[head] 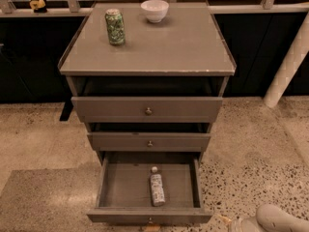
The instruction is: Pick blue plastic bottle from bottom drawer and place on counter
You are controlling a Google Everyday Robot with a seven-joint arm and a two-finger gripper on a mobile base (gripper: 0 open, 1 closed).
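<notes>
The blue plastic bottle lies on its side in the open bottom drawer, white cap pointing to the back, a little right of the drawer's middle. The counter is the flat grey top of the cabinet. My gripper comes in at the bottom right corner as a pale rounded shape, low over the floor, to the right of the drawer's front corner and apart from the bottle. Most of it is cut off by the frame edge.
A green patterned can stands upright at the counter's back left and a white bowl at the back middle. The two upper drawers are pulled out slightly. A white post leans at the right. The floor is speckled.
</notes>
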